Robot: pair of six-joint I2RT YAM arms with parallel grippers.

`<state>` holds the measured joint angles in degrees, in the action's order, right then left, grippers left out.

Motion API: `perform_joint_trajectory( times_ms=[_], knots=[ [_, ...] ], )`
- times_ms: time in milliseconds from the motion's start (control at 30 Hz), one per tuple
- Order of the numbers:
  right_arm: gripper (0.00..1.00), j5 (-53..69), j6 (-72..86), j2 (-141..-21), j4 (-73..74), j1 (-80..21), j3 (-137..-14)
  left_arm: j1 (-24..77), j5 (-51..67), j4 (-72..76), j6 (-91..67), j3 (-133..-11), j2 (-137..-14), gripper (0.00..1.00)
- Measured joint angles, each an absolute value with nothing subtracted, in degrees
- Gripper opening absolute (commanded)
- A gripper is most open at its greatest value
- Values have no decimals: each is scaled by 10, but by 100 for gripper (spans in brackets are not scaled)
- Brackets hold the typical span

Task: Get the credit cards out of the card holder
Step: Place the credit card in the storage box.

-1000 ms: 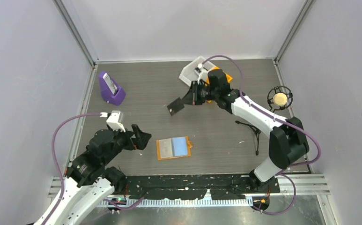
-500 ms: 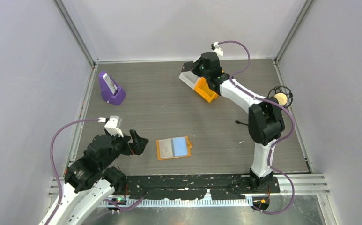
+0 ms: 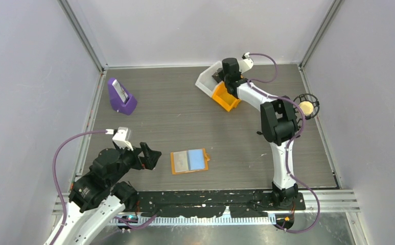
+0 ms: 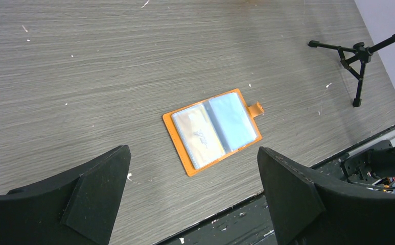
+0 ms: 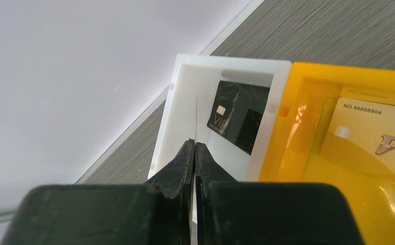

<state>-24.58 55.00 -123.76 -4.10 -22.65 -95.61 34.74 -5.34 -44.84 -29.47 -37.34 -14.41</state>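
Right jaws pinched together on a thin stiff card (image 5: 196, 115) seen edge-on, held upright over the white rectangular plastic bin (image 5: 182, 97) at the far side of the grey wood-grain table (image 5: 338, 30). A glossy black card (image 5: 238, 117) with a chip lies flat in that bin, and a gold embossed card (image 5: 374, 140) sits in the translucent orange plastic bin (image 5: 295, 132) butted against it. Reads as the drop-off step: next move is just parting the jaws so the card falls flat inside the white walls, not onto the shared rim. Left jaws spread fully apart, holding nothing, matte black wedge fingers (image 4: 95, 191) hovering above the table near its front edge. Card holder (image 4: 213, 130), a flat orange book-style wallet, lies open face-up just beyond them, apart from both arms. It has clear sleeves inside: the left one shows a beige card (image 4: 199, 137), the right one looks plain light blue, can't tell if it holds one. So not done. The next pull probably needs one side pinning the slick, floppy holder while the other slides the rigid card out of the sleeve mouth.
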Motion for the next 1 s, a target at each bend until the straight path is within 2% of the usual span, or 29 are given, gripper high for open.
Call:
perform_joint_trajectory(
  times_ms=[167,867,1000],
  knots=[
    [5,-254,566,-1275,-29,-219,-1007,347,-51,-448,-294,-373,-144,99],
    [8,-259,600,-1317,8,-212,-1053,347,-44,-448,-290,-373,-142,99],
    [12,-258,603,-1329,26,-212,-1060,347,-42,-448,-288,-373,-142,99]
  ],
)
